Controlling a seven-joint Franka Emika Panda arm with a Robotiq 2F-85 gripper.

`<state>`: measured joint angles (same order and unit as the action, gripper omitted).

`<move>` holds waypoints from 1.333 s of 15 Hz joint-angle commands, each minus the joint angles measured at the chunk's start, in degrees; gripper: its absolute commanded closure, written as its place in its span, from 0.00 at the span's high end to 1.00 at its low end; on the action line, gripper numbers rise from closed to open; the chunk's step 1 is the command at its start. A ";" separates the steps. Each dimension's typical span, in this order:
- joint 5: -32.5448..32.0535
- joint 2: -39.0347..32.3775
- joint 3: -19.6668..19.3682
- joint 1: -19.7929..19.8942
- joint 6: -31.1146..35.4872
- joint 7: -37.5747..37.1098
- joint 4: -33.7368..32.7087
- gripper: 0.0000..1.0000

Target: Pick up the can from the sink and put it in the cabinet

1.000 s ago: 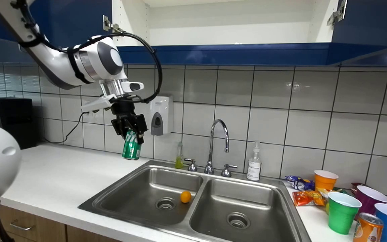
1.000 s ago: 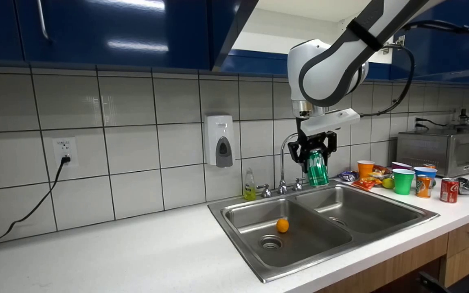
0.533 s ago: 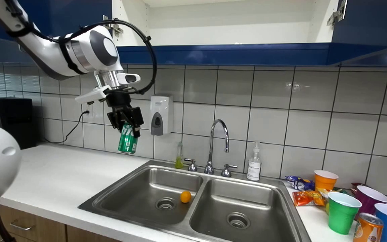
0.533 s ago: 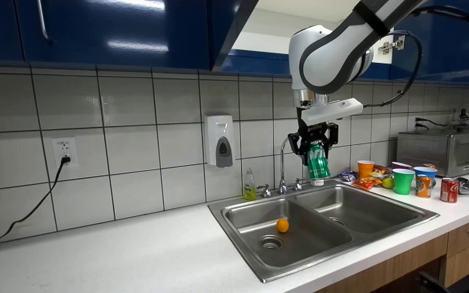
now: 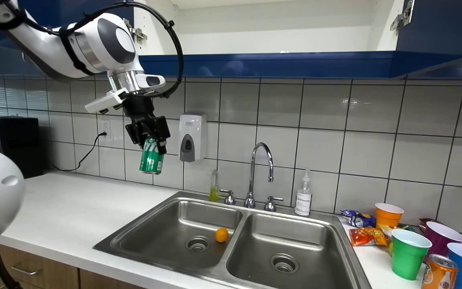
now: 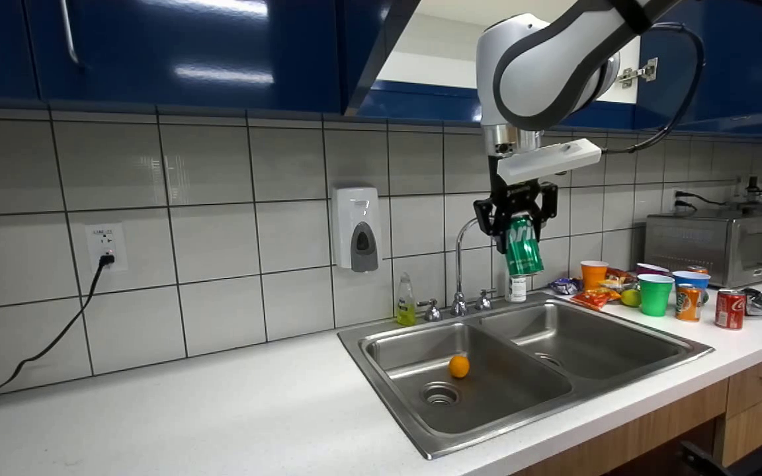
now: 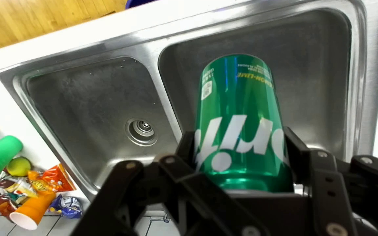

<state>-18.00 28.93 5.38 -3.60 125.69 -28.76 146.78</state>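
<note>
The can [image 7: 239, 114] is clasped between the jaws.

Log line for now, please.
tool: gripping green can | green can: tilted, clear of sink | cabinet: open | placing: not yet done

At least 3 soda cans [image 6: 524, 248], at least 4 plastic cups [image 6: 655, 295], 1 double-basin sink [image 5: 235, 241], 2 drains [image 5: 197, 243], 1 gooseneck faucet [image 5: 252, 172], 2 faucet handles [image 5: 229, 198], 1 soap dispenser [image 5: 195, 128]
</note>
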 commanded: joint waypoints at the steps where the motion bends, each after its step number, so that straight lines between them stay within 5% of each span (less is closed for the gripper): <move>1: 0.63 3.10 1.83 2.49 -3.22 3.02 -1.49 0.40; 20: 0.85 4.52 1.83 4.28 -8.75 7.61 -10.12 0.40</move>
<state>-18.11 32.36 6.13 -0.57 121.09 -24.00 139.46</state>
